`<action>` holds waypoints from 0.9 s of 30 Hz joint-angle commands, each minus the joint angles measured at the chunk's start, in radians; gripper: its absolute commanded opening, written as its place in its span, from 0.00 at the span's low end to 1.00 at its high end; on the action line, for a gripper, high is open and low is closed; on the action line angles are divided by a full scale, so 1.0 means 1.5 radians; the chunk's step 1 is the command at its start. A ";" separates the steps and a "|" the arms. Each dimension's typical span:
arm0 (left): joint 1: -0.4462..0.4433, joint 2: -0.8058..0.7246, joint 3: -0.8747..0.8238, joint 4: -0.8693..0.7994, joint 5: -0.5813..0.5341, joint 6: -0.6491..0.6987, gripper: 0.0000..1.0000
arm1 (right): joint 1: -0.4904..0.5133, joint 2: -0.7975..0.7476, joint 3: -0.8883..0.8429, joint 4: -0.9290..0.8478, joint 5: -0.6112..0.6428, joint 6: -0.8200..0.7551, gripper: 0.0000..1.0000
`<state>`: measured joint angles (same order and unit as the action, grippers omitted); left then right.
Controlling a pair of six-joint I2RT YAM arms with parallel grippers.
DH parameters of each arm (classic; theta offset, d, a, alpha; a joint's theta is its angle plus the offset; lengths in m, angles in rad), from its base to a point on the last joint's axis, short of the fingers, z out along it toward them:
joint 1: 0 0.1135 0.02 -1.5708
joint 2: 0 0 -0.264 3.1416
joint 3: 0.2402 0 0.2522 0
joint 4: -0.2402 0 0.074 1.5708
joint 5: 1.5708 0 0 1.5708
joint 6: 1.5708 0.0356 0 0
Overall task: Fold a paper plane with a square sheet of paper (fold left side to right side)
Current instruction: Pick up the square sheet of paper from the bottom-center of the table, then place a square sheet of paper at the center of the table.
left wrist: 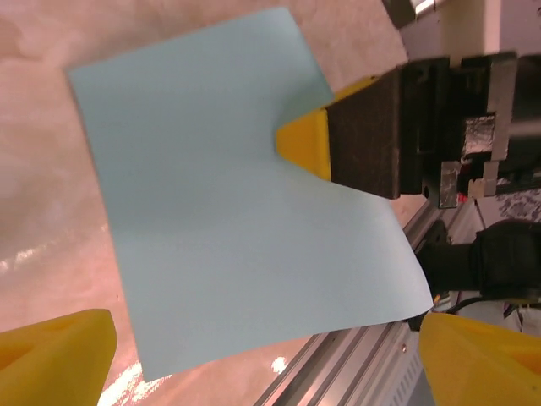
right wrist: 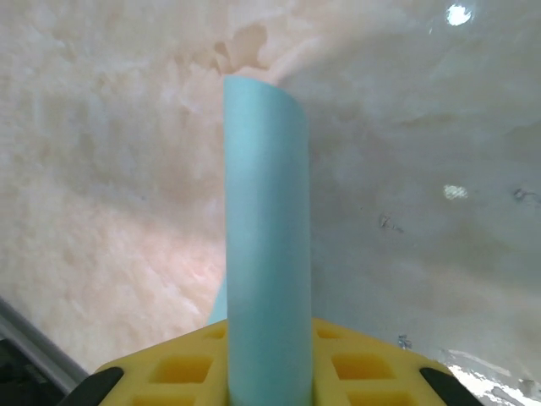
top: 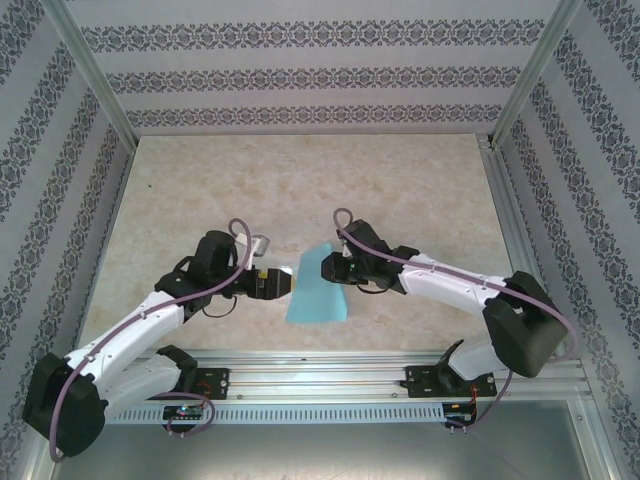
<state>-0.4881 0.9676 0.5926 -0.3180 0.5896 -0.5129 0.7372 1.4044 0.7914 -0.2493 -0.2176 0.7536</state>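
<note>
A beige marbled tabletop (top: 300, 180) spreads beneath and beyond the left claw (top: 290, 283) and right claw (top: 326, 268). Floral-striped wallpaper walls (top: 300, 70) stand far ahead of both. An aluminium rail (top: 320, 382) runs behind them.

Under the left pincer (top: 288, 282) and the right pincer (top: 330, 268) lies a glossy beige tabletop with a marble-like pattern (top: 300, 180), spreading well beyond both of them. Past the pincers, at the far end, stands a white back wall with horizontal bands of grey floral ornament (top: 300, 70); similar patterned side walls (top: 50, 180) close the space outside each pincer. Slim silver metal posts (top: 95, 75) rise at the far corners. Behind the pincers, a grooved aluminium rail (top: 320, 385) runs along the near edge. Ahead of the right pincer, small bright spots (right wrist: 458, 14) shine on the surface, perhaps reflections of lamps above.
</note>
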 commanded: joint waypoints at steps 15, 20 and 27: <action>0.103 0.026 0.079 0.309 0.277 -0.160 1.00 | -0.221 -0.383 0.022 0.026 -0.348 -0.047 0.23; 0.086 0.046 0.101 0.334 0.301 -0.168 1.00 | -0.221 -0.380 0.051 0.065 -0.392 -0.017 0.22; 0.044 0.079 0.122 0.381 0.312 -0.176 1.00 | -0.203 -0.369 0.062 0.141 -0.424 0.035 0.22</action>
<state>-0.3969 1.0744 0.7368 0.1619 1.0214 -0.7624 0.4164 0.8471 0.8482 -0.1184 -0.8047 0.7685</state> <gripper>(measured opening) 0.998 0.219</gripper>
